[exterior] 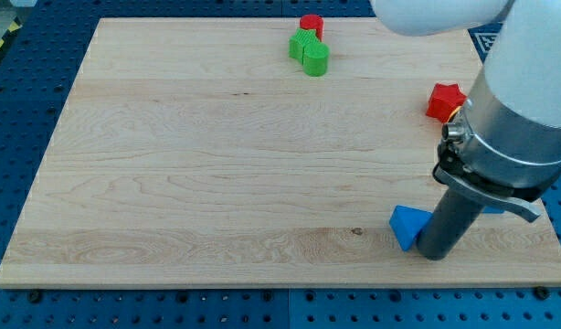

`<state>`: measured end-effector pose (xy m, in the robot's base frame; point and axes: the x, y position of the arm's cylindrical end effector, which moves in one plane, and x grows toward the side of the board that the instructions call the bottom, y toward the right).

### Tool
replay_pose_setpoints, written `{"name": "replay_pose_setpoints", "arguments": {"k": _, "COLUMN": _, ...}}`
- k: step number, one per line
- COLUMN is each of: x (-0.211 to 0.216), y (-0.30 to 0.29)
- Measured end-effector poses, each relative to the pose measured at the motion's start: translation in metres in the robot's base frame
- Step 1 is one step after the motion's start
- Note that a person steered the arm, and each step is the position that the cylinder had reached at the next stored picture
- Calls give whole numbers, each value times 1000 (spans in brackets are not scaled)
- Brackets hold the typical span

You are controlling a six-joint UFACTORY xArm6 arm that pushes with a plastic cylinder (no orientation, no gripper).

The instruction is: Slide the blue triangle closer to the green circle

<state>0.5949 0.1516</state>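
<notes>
While our tip (434, 255) (a bare rod, nothing to pinch) touches its right side, we see the blue triangle (407, 225), a small bright wedge, far from the green circle (316, 58).

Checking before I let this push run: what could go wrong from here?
1. My tip sits right beside the blue triangle, near the board's bottom edge; an off-centre push may spin the triangle or slip off it.
2. The green circle touches another green block and a red block; overshoot could scatter them.
</notes>
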Motion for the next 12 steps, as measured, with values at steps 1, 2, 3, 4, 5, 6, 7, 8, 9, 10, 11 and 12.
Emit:
{"name": "replay_pose_setpoints", "arguments": {"k": 1, "x": 4, "y": -4}}
{"name": "replay_pose_setpoints", "arguments": {"k": 2, "x": 1, "y": -14}}
{"name": "replay_pose_setpoints", "arguments": {"k": 3, "x": -18, "y": -22}}
{"name": "replay_pose_setpoints", "arguments": {"k": 4, "x": -48, "y": -33}}
{"name": "replay_pose_setpoints", "arguments": {"k": 5, "x": -86, "y": -44}}
{"name": "replay_pose_setpoints", "arguments": {"k": 6, "x": -125, "y": -48}}
{"name": "replay_pose_setpoints", "arguments": {"k": 7, "x": -169, "y": -54}}
{"name": "replay_pose_setpoints", "arguments": {"k": 8, "x": -213, "y": -64}}
{"name": "replay_pose_setpoints", "arguments": {"k": 9, "x": -256, "y": -76}}
{"name": "replay_pose_setpoints", "arguments": {"k": 10, "x": -286, "y": -79}}
{"name": "replay_pose_setpoints", "arguments": {"k": 11, "x": -286, "y": -79}}
{"name": "replay_pose_setpoints", "arguments": {"k": 12, "x": -286, "y": -79}}
